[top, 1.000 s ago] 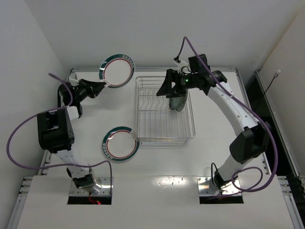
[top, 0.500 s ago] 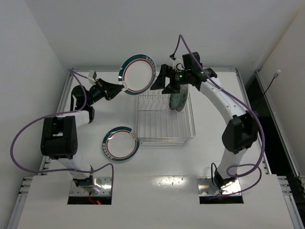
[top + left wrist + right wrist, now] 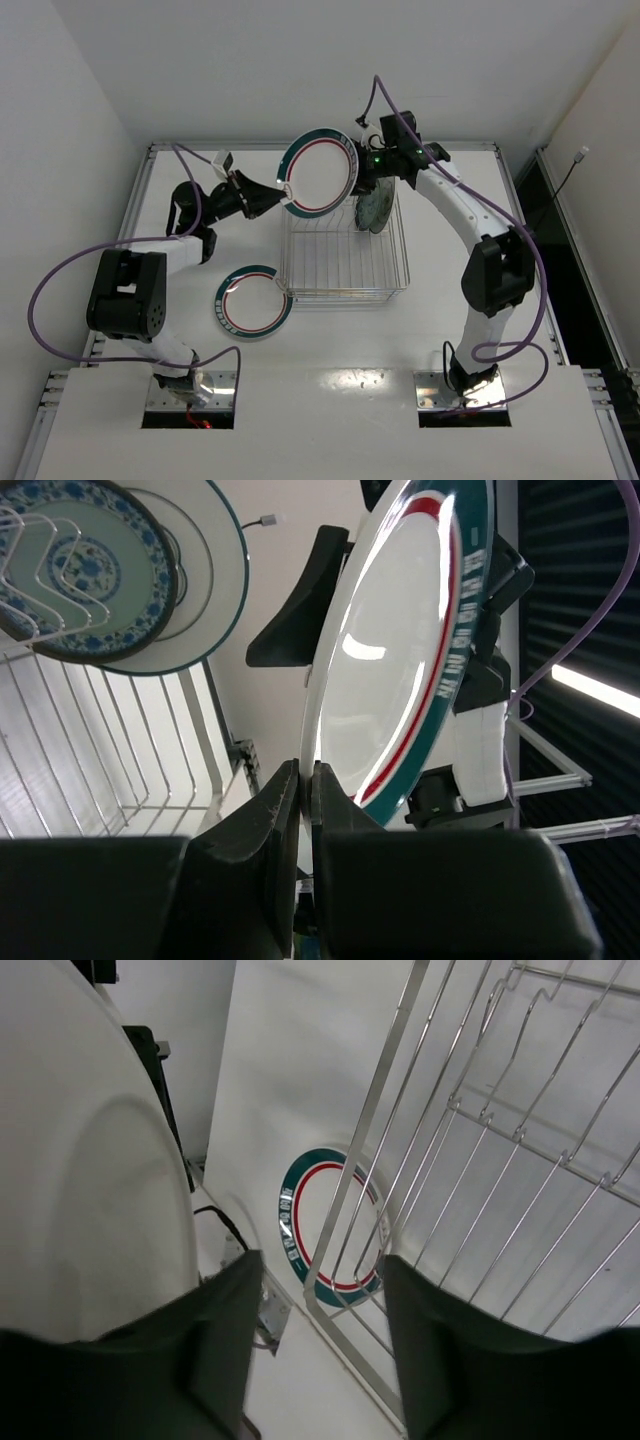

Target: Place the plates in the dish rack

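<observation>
The held plate, white with a dark green rim and a red ring, was up in the air on edge, tilted, above the far-left corner of the dish rack. The left end effector gripped it at its left rim. In the left wrist view its fingers were pressed together on the rim of the held plate with only the plate's thickness between them.

The right end effector was at the plate's far-right side, mostly hidden behind it in the top view. Its own camera showed the two dark fingers spread apart with nothing between them. The plain white back of the held plate filled the space just left of the left finger; whether it touched that finger I could not tell.

In the far-right part of the rack the teal patterned plate stood upright among the dividers. From the left wrist, the teal patterned plate had a grey-rimmed white plate just behind it, over the rack's wires.

A second green-rimmed plate lay flat on the white worktop, beside the rack's near-left corner. The right wrist camera also saw this plate, past the rack's rim.
</observation>
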`<state>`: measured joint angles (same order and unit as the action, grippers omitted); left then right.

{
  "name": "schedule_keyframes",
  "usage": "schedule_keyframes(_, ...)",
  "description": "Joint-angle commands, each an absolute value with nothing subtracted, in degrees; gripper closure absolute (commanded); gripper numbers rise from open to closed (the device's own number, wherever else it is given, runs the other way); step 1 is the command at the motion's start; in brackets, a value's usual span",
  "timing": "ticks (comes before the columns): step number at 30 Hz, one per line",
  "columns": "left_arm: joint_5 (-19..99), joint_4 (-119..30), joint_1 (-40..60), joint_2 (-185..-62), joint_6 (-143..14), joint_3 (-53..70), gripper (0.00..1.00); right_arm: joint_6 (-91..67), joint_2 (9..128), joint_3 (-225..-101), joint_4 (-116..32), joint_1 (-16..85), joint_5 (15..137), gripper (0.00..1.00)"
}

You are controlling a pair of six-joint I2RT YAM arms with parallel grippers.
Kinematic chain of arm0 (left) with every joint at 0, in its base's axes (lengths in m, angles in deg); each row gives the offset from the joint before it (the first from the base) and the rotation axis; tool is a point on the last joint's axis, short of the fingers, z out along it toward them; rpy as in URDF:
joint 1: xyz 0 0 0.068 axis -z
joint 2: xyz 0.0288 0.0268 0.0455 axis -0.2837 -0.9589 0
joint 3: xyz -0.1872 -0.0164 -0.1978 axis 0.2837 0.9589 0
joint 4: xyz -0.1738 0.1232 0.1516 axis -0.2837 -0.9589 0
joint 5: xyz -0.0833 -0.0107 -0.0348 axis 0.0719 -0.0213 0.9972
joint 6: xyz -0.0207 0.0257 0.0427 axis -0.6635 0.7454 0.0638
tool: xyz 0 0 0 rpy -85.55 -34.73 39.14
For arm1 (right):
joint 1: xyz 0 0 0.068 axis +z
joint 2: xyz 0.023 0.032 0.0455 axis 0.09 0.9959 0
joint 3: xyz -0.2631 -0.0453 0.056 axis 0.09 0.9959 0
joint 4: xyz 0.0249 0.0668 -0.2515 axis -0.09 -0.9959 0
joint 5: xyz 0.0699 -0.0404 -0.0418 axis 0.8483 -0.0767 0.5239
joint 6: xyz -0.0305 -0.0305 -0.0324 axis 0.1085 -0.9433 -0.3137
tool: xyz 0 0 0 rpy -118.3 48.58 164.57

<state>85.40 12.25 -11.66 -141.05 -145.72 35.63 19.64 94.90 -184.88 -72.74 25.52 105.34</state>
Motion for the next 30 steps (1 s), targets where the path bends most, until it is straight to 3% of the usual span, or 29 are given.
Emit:
schedule_keyframes(1,85.83,16.52,-11.12,-138.52,-144.77,35.25,1.00,20.09,94.71,-186.19,-69.56,25.64,106.36,0.58)
schedule_keyframes(5,85.83,16.00,-11.12,-138.52,-144.77,35.25,1.00,20.09,93.40,-185.67,-69.56,25.64,106.36,0.61)
schedule_keyframes(10,85.83,16.00,-11.12,-139.04,-144.24,34.02,1.00,17.91,89.97,-185.67,-73.77,23.20,101.98,0.35)
schedule_keyframes(15,85.83,16.00,-12.79,-139.66,-144.24,33.40,1.00,16.31,83.03,-182.42,-76.15,18.18,98.54,0.31)
schedule_keyframes(19,85.83,16.00,-12.79,-140.19,-144.24,33.40,1.00,15.79,79.78,-180.14,-75.54,15.02,102.66,0.30)
schedule_keyframes(30,85.83,14.16,-12.79,-140.80,-142.58,32.87,1.00,19.21,78.27,-174.77,-65.35,15.89,109.44,0.29)
